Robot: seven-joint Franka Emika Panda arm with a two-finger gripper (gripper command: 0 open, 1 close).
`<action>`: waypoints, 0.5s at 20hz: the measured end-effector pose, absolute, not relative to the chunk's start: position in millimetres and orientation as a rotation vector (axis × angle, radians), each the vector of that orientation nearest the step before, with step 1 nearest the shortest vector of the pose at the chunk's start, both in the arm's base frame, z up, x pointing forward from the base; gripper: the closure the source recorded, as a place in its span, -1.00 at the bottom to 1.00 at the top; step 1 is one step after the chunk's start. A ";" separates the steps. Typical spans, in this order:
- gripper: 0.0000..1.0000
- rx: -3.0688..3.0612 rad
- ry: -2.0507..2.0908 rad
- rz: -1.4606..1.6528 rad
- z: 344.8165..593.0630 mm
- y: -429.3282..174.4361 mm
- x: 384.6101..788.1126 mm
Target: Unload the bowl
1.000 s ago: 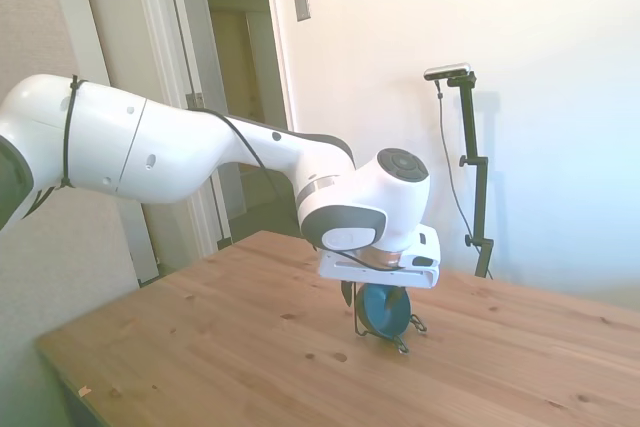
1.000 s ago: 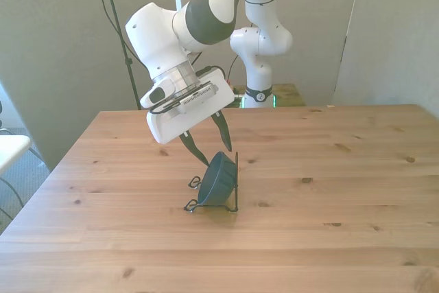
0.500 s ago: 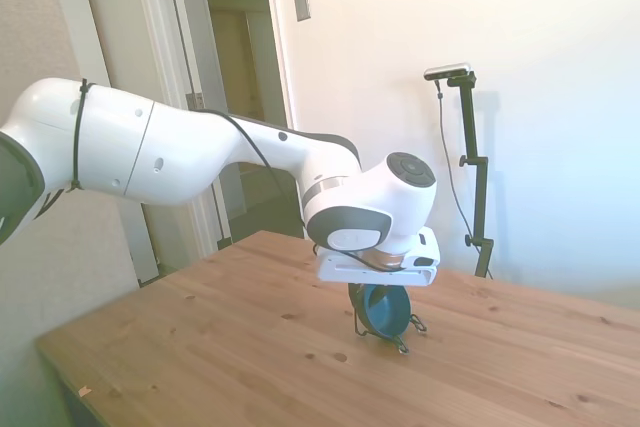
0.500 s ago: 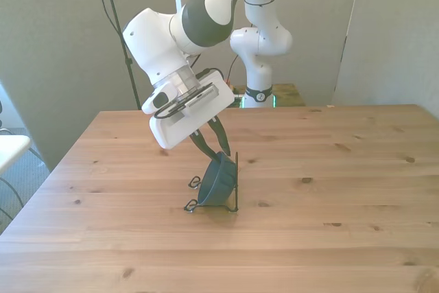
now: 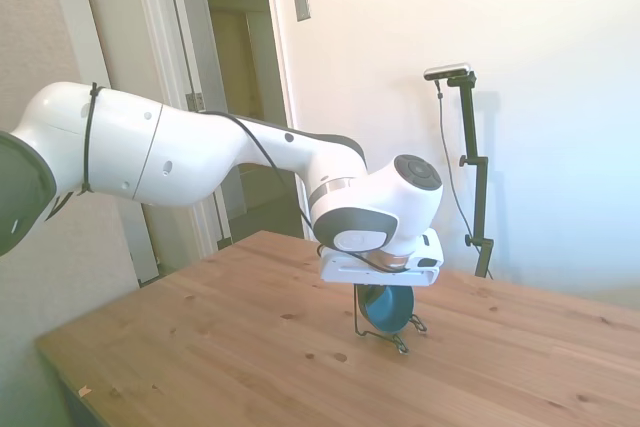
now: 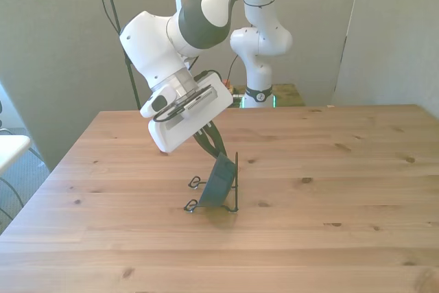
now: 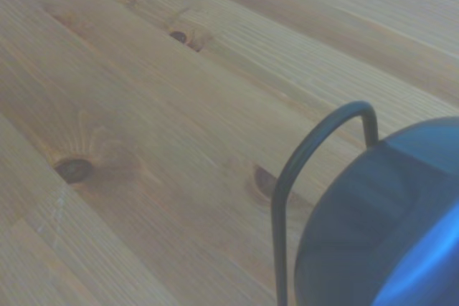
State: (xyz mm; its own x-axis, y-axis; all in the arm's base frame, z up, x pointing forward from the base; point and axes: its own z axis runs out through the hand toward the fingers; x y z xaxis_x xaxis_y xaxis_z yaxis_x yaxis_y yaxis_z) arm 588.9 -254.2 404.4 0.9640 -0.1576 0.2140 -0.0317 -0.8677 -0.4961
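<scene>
the grasping step is judged to be in hand: the tool (image 6: 214, 143) is set down at the upper rim of the bowl (image 6: 219, 182), its fingers drawn close together about that rim, though whether the rim is truly pinched cannot be told. the bowl stands on edge in the wire stand (image 6: 234, 186) near the middle of the tabletop (image 6: 329, 190), so a firm pinch and a lift clear of the stand would be called for next. one bowl, one stand and one tool are counted.
</scene>
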 end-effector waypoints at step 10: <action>1.00 -2.575 0.117 -0.405 430.5 -254.0 587.2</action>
State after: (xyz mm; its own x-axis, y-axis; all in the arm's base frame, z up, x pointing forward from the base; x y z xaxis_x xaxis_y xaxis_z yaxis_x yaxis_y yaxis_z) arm 587.2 -254.0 430.5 0.9513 -0.1615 0.2626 -0.0039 -0.8580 -0.5137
